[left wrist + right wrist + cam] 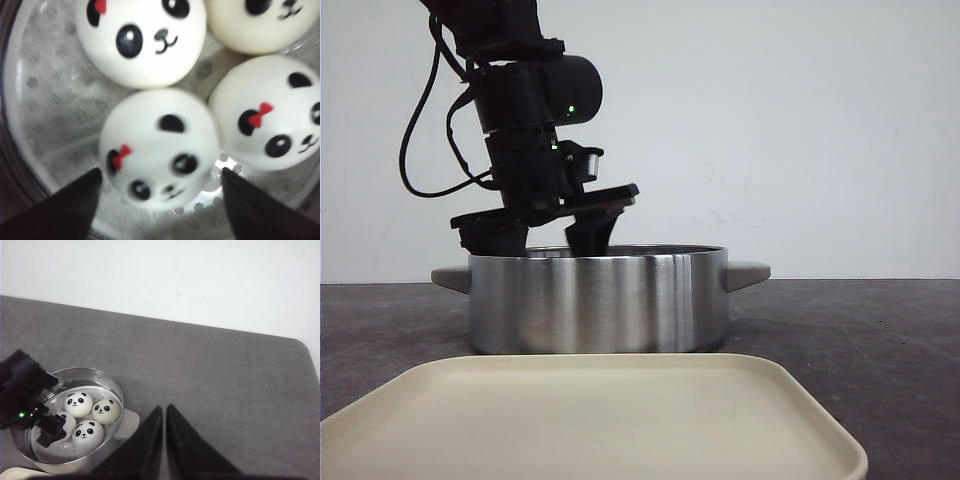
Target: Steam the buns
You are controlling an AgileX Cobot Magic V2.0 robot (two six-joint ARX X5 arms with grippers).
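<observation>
Since all four buns [86,419] sit in the steamer pot [598,300] and my left gripper [159,200] hangs open around the nearest one, I reckon I'm placing the last bun, so next I lift clear; right gripper [164,440] is closed, idle.

Left gripper [159,200] points downward, jaws spread wide — right gripper [164,440] raised, fingers nearly touching.

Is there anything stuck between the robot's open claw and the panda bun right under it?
No. In the left wrist view the left gripper is open on either side of the nearest bun, with only the pot's holey steamer tray showing beneath.
</observation>
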